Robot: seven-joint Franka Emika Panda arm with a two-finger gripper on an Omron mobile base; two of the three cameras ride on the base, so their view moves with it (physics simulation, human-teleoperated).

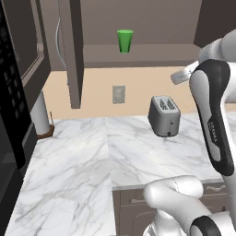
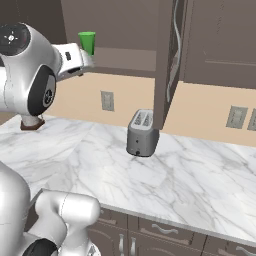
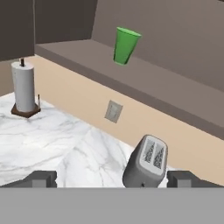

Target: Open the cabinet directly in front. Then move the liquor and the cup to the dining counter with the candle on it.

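Note:
The cabinet (image 1: 138,54) stands open, with one door edge-on (image 1: 71,50) in the left base view and the other door (image 2: 167,60) swung out in the right base view. The green cup (image 1: 125,41) (image 2: 87,42) (image 3: 126,45) stands upright on the cabinet's bottom shelf. My gripper (image 1: 175,77) (image 2: 86,61) (image 3: 112,179) hangs open in front of the shelf, short of the cup and a little below it, with nothing between its fingers. The liquor and the dining counter are out of view.
A silver toaster (image 1: 164,115) (image 2: 141,132) (image 3: 146,162) sits on the marble worktop (image 1: 69,166) below the cabinet. A paper towel roll (image 1: 40,117) (image 3: 22,87) stands at the far left. A wall outlet (image 1: 119,94) is under the shelf. A dark appliance (image 1: 9,92) flanks the left.

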